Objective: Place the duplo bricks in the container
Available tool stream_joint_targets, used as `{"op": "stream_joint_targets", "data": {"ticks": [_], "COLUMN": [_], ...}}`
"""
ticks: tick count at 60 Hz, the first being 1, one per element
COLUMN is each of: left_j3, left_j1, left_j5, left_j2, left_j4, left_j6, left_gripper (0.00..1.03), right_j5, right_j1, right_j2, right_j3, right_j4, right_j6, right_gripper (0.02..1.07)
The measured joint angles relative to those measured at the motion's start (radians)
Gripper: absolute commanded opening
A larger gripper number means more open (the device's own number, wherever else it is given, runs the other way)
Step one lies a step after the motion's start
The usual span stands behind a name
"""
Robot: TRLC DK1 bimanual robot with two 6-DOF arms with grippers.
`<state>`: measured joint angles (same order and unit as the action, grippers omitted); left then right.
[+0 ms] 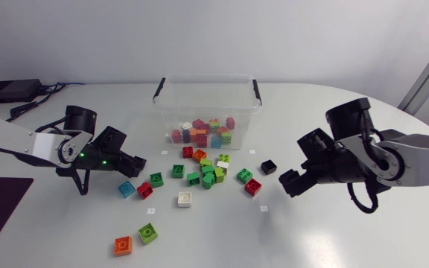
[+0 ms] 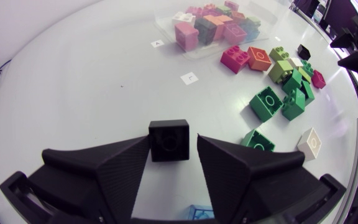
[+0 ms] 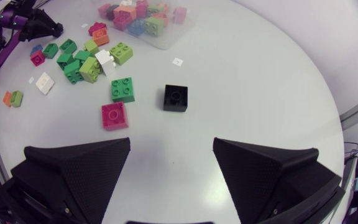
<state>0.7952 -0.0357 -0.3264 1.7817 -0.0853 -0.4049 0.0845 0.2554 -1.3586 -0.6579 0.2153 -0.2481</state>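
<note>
Many bricks (image 1: 207, 175) are lying outside the part-filled container (image 1: 159, 100).
Left end effector (image 2: 173, 144) is open around a black brick (image 2: 168, 137); right end effector (image 3: 171, 155) is hanging open.

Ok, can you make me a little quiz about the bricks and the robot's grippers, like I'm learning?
1. True or false: the right gripper is open, with nothing between its fingers.
2. Pick one: what colour is the brick that the left gripper is open around? A red, B black, C white.
3. Short answer: what colour is the neighbour brick lying beside the lone orange brick, away from the main pile?

Key: 1 true; 2 B; 3 green.
</note>
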Motion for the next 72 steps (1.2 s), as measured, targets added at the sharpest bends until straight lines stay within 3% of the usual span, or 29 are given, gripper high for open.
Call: {"op": "stream_joint_targets", "data": {"ticks": [40, 46, 52, 62, 72], "left_j3": [-0.034, -0.034, -0.031, 0.017, 0.113], "left_j1": [0.003, 0.003, 0.005, 0.008, 0.006], "left_j5": [-0.065, -0.082, -0.098, -0.119, -0.132], "left_j2": [-0.172, -0.227, -0.282, -0.36, -0.393], "left_j4": [0.054, 0.086, 0.123, 0.203, 0.251], "left_j6": [0.0, 0.001, 0.005, 0.018, 0.047], "left_gripper": [0.37, 0.37, 0.37, 0.37, 0.37], "right_j5": [-0.002, -0.003, -0.006, -0.006, -0.023], "right_j1": [0.024, 0.024, 0.024, 0.024, 0.024], "right_j2": [-0.435, -0.455, -0.467, -0.482, -0.488], "right_j3": [-0.266, -0.282, -0.299, -0.314, -0.319], "right_j4": [-0.055, -0.056, -0.056, -0.056, -0.055], "right_j6": [0.0, -0.004, -0.009, -0.011, -0.011], "right_gripper": [0.92, 0.86, 0.72, 0.28, 0.26]}}
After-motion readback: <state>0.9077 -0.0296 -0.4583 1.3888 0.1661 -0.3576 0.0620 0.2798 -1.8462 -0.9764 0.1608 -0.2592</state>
